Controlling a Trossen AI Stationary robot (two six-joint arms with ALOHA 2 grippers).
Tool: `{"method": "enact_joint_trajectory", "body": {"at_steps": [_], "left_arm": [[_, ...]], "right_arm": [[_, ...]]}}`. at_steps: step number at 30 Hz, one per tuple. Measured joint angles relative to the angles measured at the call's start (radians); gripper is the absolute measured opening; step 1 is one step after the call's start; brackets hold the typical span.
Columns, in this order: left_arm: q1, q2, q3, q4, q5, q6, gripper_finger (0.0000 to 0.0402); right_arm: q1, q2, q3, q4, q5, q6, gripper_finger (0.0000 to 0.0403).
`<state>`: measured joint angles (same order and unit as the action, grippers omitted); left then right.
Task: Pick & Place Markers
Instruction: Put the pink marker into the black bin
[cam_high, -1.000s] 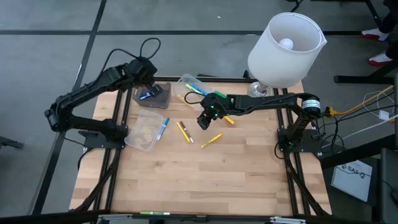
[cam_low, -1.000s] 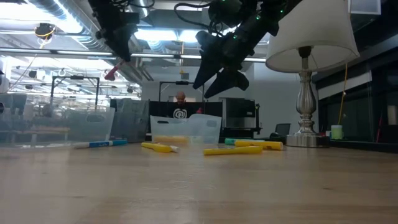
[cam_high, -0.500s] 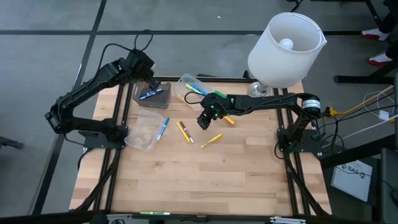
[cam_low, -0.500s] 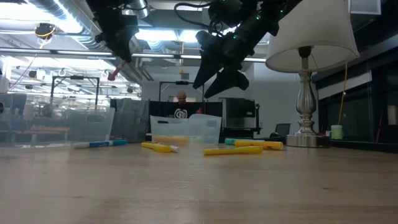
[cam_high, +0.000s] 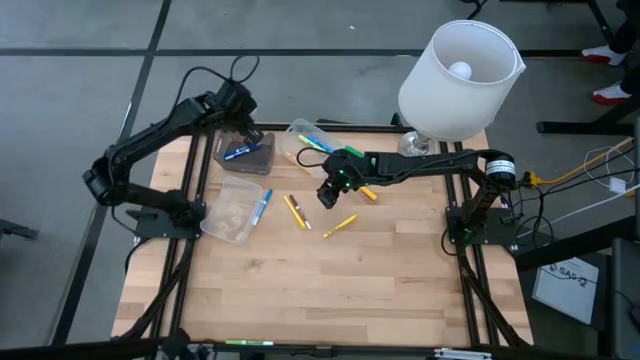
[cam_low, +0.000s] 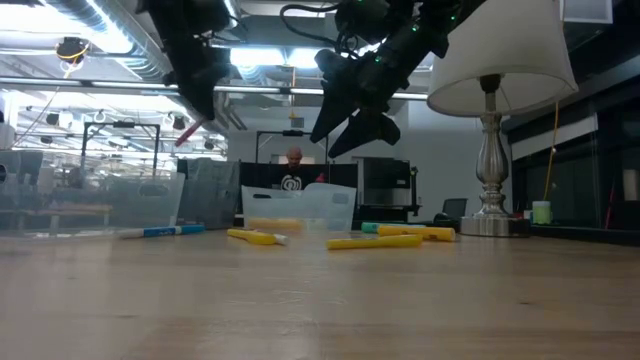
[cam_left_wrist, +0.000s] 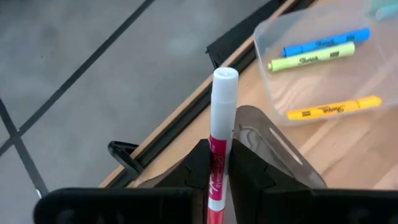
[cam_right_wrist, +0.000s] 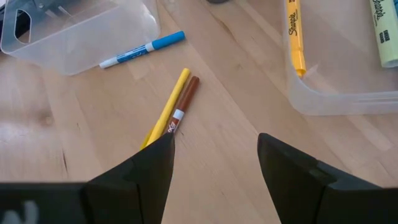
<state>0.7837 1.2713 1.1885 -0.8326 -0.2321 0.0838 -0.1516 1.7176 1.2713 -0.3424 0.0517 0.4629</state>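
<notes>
Left jaws clamp a red marker; right jaws gape wide, empty.

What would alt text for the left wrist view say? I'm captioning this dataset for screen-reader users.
The left gripper is shut on a red and white marker, held upright between its dark fingers. Beyond it, a clear plastic container on the wooden table holds a blue marker, a green marker and a yellow marker.

Left tool clamped and raised; right tool spread wide, hovering.
</notes>
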Motion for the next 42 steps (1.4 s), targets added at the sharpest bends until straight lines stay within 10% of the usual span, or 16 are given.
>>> {"method": "enact_joint_trajectory", "body": {"at_steps": [24,42], "left_arm": [[-0.003,0.053,-0.006,-0.008,0.044,0.036,0.0031],[-0.024,0.050,-0.240,0.150,0.047,0.033,0.0031]], "right_arm": [[0.000,-0.001,0.000,0.000,0.000,0.000,0.0228],[0.000,-0.001,0.000,0.000,0.000,-0.027,0.0228]]}}
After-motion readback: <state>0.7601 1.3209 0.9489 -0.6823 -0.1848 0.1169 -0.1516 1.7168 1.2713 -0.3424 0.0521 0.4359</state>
